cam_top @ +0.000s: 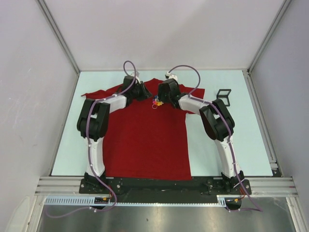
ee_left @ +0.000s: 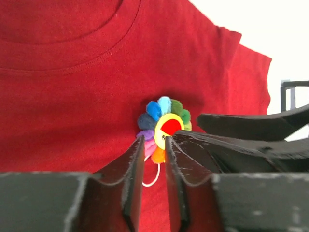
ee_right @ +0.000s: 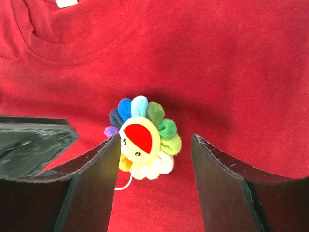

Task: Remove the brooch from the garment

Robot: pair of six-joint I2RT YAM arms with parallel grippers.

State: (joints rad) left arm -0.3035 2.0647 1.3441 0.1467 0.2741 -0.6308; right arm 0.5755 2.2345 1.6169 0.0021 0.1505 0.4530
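- Closest to lens on L-wrist cam: L gripper (ee_left: pixel 154 141), dark scuffed fingers (ee_left: pixel 131 169) nearly pressed together, only a thin slit between.
- Seen through that slit, nearer the wrist than the tips: thin white loop (ee_left: pixel 151 180) lying on red cloth.
- Right at L tips: brooch (ee_left: pixel 164 126), lower pink + orange petals lined up w/ the slit. Can't tell whether pinched or merely behind the tips.
- Brooch details: ring of soft-looking petals (blues, greens, purple, pink, orange, cream) round a yellow centre w/ red mouth-shaped patch + two dot eyes. Sitting on chest area just below collar, between the two grippers in top view.
- Under both tools: garment (ee_left: pixel 72 96), dark red, spread flat on table (cam_top: pixel 231 140). Round neckline beyond the tips, small white neck label (ee_right: pixel 67 3) at collar, cut by frame edge.
- R gripper (ee_right: pixel 155 139): jaws spread wide, straddling brooch. Finger nearer L gripper (ee_right: pixel 91 179) touching or just overlapping brooch edge, other finger w/ visible gap to petals.
- Beside that finger on R-wrist cam: tip of L gripper, close by, pointing toward brooch.
- Well off to R of R gripper, on bare table: small black frame-shaped object (cam_top: pixel 223 94), apart from garment.
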